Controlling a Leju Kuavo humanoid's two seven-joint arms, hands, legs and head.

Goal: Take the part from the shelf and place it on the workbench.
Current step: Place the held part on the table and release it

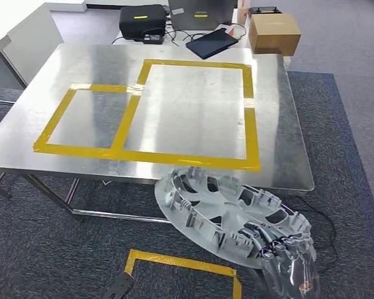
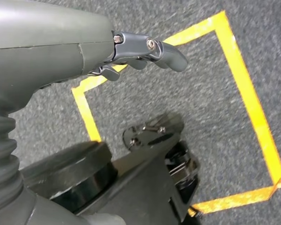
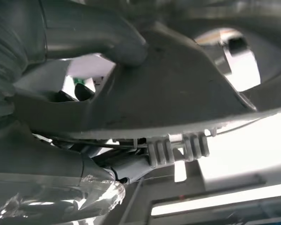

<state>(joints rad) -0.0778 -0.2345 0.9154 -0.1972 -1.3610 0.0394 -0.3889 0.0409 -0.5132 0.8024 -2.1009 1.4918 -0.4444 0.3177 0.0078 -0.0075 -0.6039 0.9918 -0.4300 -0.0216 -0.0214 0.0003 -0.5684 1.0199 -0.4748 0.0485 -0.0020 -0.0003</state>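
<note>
The part is a grey round wheel cover (image 1: 227, 215), ribbed side up, held tilted just in front of the workbench's near edge. My right hand (image 1: 288, 261) grips its near right rim, with clear wrap around the wrist. Close up in the right wrist view, my thumb lies across the cover's underside, with fingers (image 3: 132, 166) on top. The steel workbench (image 1: 279, 124) carries two yellow taped squares, the larger one (image 1: 192, 112) on the right. My left hand (image 2: 146, 51) hangs over the carpet, fingers gently curled and holding nothing.
At the far edge of the workbench lie a black case (image 1: 141, 22), a dark tablet (image 1: 211, 42) and a cardboard box (image 1: 273, 32). A yellow taped square (image 1: 182, 268) marks the carpet at my feet. A white table (image 1: 15, 37) stands at the left.
</note>
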